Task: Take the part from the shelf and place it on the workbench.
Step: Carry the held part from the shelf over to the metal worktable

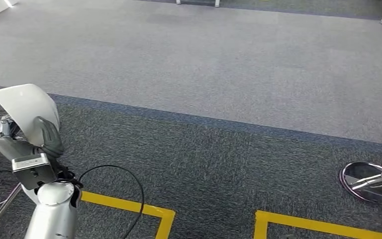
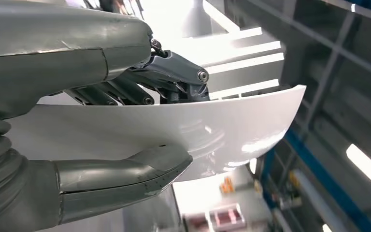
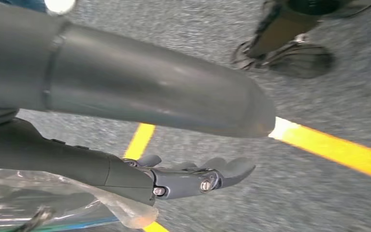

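Observation:
My left hand (image 1: 35, 142) grips a white curved plastic part (image 1: 24, 105), held up at the left of the head view over dark carpet. In the left wrist view the thumb (image 2: 125, 176) presses one face of the white part (image 2: 212, 130) and the fingers (image 2: 174, 79) clamp the other face. My right hand (image 3: 174, 169) hangs over the floor with its fingers stretched out and nothing between them.
Grey carpet lies ahead, lighter beyond a dark band. Yellow tape lines (image 1: 144, 209) mark the floor near me. A black cable (image 1: 124, 174) loops by my left arm. A shiny round stand base (image 1: 370, 181) sits at the right.

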Robot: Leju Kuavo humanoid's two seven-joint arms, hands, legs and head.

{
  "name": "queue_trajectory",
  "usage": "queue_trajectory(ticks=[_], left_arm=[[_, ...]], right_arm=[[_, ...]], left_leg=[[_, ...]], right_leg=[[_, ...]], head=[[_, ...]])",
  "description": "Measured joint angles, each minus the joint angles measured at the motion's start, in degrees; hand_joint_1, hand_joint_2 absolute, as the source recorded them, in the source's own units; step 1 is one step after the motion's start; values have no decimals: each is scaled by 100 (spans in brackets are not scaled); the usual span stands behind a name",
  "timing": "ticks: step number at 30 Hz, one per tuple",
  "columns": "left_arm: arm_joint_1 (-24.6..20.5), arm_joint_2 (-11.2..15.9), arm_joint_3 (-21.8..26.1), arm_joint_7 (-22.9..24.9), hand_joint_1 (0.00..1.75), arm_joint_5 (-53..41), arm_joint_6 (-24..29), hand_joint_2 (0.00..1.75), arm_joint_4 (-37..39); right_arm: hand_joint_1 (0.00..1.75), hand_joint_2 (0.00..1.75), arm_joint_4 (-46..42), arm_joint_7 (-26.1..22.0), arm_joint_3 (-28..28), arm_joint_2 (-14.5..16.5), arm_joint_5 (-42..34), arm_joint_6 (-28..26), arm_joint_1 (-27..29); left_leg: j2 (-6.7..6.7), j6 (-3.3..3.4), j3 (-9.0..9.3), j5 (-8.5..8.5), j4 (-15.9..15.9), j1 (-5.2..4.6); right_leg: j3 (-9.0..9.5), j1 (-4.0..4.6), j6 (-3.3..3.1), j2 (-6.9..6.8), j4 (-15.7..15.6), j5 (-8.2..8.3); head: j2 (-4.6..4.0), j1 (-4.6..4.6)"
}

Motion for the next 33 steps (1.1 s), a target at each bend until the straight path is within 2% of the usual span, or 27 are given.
queue_trajectory(ticks=[1, 3, 4, 5, 6, 7, 8, 9, 10, 11, 12, 13, 15, 17, 18, 19, 20, 21, 22, 24, 26, 28, 29, 30, 32, 33], left_arm=[[-7, -3, -3, 1, 175, -1, 1, 175, -1], [-11, -4, -8, 6, 175, -1, -1, 175, 1], [-10, -4, -10, 11, 175, -2, -2, 175, 2], [-9, -3, -11, 20, 175, -3, -3, 175, 3], [-9, -3, -11, 28, 175, -4, -4, 175, 4], [-9, -4, -13, 34, 175, -5, -4, 175, 4], [-11, -4, -15, 38, 175, -6, -5, 175, 4], [-13, -4, -19, 40, 175, -7, -7, 175, 4], [-14, -3, -22, 43, 175, -6, -8, 175, 4], [-14, -1, -25, 47, 175, -5, -8, 175, 4], [-14, 1, -26, 51, 175, -3, -8, 175, 4], [-13, 4, -25, 53, 175, 1, -8, 175, 4], [-21, 9, -22, 53, 175, 9, -7, 175, 4], [-27, 10, -23, 51, 175, 19, -6, 175, 4], [-23, 10, -22, 50, 175, 24, -6, 175, 4], [-17, 10, -21, 50, 175, 27, -6, 175, 5], [-12, 10, -19, 50, 175, 31, -6, 175, 5], [-10, 11, -19, 50, 175, 32, -6, 175, 6], [-10, 11, -19, 50, 175, 33, -6, 175, 5], [-19, 10, -22, 49, 175, 36, -6, 175, 5], [-33, 8, -31, 46, 175, 38, -6, 175, 4], [-36, 6, -32, 44, 175, 43, -4, 175, 3], [-35, 4, -31, 42, 175, 45, -3, 175, 2], [-37, 1, -32, 41, 175, 50, -2, 175, 1], [-36, -5, -39, 34, 175, 65, -2, 175, 0], [-29, -7, -42, 27, 175, 78, -2, 175, 2]], right_arm=[[0, 0, 0, -6, 1, 0, 4, 2, 0], [0, 0, 1, -11, 1, 0, 28, 6, 19], [0, 0, 1, -13, 1, 0, 42, 8, 28], [0, 0, 1, -15, 1, 0, 51, 7, 34], [0, 0, 0, -18, 1, 0, 57, 6, 35], [0, 0, -1, -25, 1, 0, 61, 5, 33], [0, 0, -1, -32, 1, 0, 64, 5, 30], [0, 0, -1, -40, 2, 0, 67, 7, 26], [0, 0, 0, -47, 2, 0, 68, 9, 24], [0, 0, 1, -51, 2, 0, 68, 11, 22], [0, 0, 1, -54, 2, 1, 68, 11, 18], [0, 0, 1, -55, 2, 5, 68, 12, 14], [0, 0, -1, -59, 2, 14, 69, 11, 11], [0, 0, -2, -62, 2, 17, 70, 11, 22], [0, 0, -2, -63, 1, 17, 70, 11, 28], [0, 0, -2, -63, 1, 17, 70, 11, 31], [0, 0, -2, -63, 1, 17, 70, 11, 31], [0, 0, -1, -63, 2, 17, 72, 13, 30], [0, 0, -1, -63, 2, 18, 72, 14, 28], [0, 0, -1, -60, 3, 19, 74, 15, 26], [0, 0, -1, -49, 2, 20, 74, 14, 19], [0, 0, -1, -31, 3, 20, 75, 13, 5], [0, 0, -1, -20, 3, 19, 78, 13, -3], [0, 0, -2, -11, 3, 19, 79, 12, -9], [0, 0, -1, 4, 3, 18, 82, 12, -2], [0, 0, -1, 8, 3, 19, 86, 14, 12]], left_leg=[[-52, 25, 8, 2, -8, 11], [-180, 50, 10, -4, -8, 10], [-255, 54, 14, -7, -7, 7], [-334, 53, 21, -8, -5, 6], [-411, 48, 31, -12, -2, 9], [-482, 35, 42, -20, 6, 15], [-544, 14, 42, -32, 22, 12], [-606, -13, 32, -41, 40, 14], [-659, -45, 17, -42, 53, 16], [-711, -77, 1, -36, 57, 20], [-765, -108, -8, -26, 54, 31], [-756, -138, -14, -35, 63, 35], [-553, -195, -115, -191, 300, 28], [-291, -243, -423, -523, 964, 43], [-240, -262, -604, -664, 1333, 60], [-219, -274, -733, -724, 1584, 75], [-208, -280, -768, -677, 1638, 84], [-190, -277, -688, -523, 1463, 88], [-143, -262, -517, -306, 1115, 86], [74, -204, -148, -29, 386, 35], [209, -139, -11, -22, 87, -28], [118, -80, -16, -29, 46, -34], [56, -53, -6, -20, 24, -21], [1, -23, 7, -8, 1, -1], [-105, 21, 22, 2, -22, 27], [-165, 36, 21, 1, -21, 29]], right_leg=[[-166, -5, 4, 154, 322, -158], [-582, -5, 6, 283, 1077, -427], [-722, -5, 6, 298, 1270, -431], [-767, -5, 3, 306, 1257, -322], [-698, -8, -3, 325, 1016, -115], [-547, -16, -8, 384, 620, 133], [-385, -27, -9, 490, 237, 301], [-244, -39, -14, 582, -53, 403], [-158, -41, -21, 650, -214, 432], [-123, -36, -35, 664, -249, 408], [-100, -33, -61, 616, -261, 415], [-87, -33, -91, 563, -277, 424], [-48, -43, -165, 449, -315, 431], [-21, -29, -219, 323, -326, 415], [-15, -20, -231, 256, -326, 404], [-7, -13, -237, 189, -326, 393], [5, -10, -237, 124, -325, 380], [25, -8, -232, 62, -325, 364], [55, -7, -221, 3, -325, 344], [108, 5, -183, -101, -324, 299], [131, 26, -130, -206, -328, 265], [153, 30, -67, -304, -338, 235], [148, 19, -34, -253, -308, 192], [94, 9, -5, -134, -185, 108], [-214, -6, 28, 178, 418, -186], [-436, -7, 36, 258, 824, -334]], head=[[0, 16], [0, 34], [0, 33], [0, 33], [0, 33], [0, 34], [0, 35], [0, 33], [0, 31], [0, 29], [0, 26], [0, 27], [0, -3], [0, -35], [0, -35], [0, -36], [0, -36], [0, -36], [0, -37], [0, -38], [0, -31], [0, -23], [-1, -13], [-1, -2], [-1, 26], [0, 32]])
